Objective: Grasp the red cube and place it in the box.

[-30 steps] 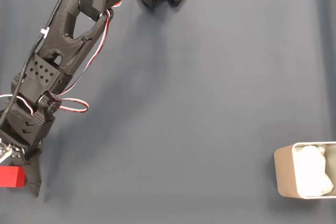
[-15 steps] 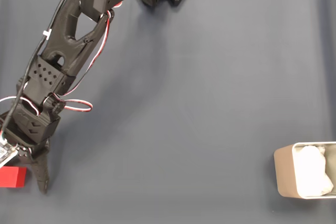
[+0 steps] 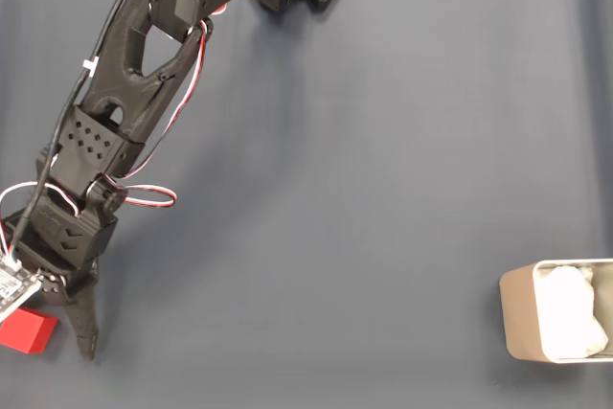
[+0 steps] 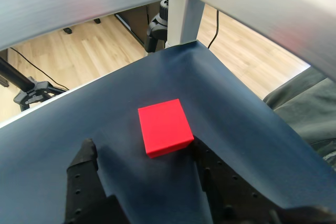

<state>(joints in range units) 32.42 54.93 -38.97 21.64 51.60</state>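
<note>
Red cube (image 4: pixel 164 127) sits on the dark blue mat (image 4: pixel 231 129), near the mat's corner, one face tilted slightly askew to the fingers. In the wrist view the gripper (image 4: pixel 142 156) has its two black fingers spread apart, one finger (image 4: pixel 84 166) to the cube's left and the other (image 4: pixel 207 169) just beside its right lower edge; whether either touches the cube I cannot tell. The cube lies at the finger tips, not deep between them.

Fixed view: cube (image 3: pixel 27 331) at the mat's far left lower edge, partly under the wrist of the black arm (image 3: pixel 124 93). One finger (image 3: pixel 84 328) points down just right of the cube. The beige box (image 3: pixel 522 318) with white lining stands well apart from the cube, at the mat's right lower edge.
</note>
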